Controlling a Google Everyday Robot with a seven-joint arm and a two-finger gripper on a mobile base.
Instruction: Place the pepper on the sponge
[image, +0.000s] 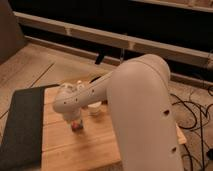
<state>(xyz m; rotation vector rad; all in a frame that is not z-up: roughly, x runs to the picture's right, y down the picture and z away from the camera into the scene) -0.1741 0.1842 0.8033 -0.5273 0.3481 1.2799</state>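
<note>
My white arm reaches down to the wooden table (100, 145), and the gripper (73, 121) sits low over its left-middle part, mostly hidden under the wrist. At the gripper's tip shows a small orange-red spot, the pepper (75, 126). A sliver of the grey-blue sponge (80, 125) shows right beside the pepper; the rest is hidden by the gripper. Whether the pepper rests on the sponge cannot be told.
A large dark grey mat (22, 125) covers the table's left side. A small white object (95, 109) stands just right of the gripper, under the arm. Cables (197, 115) lie on the floor at the right.
</note>
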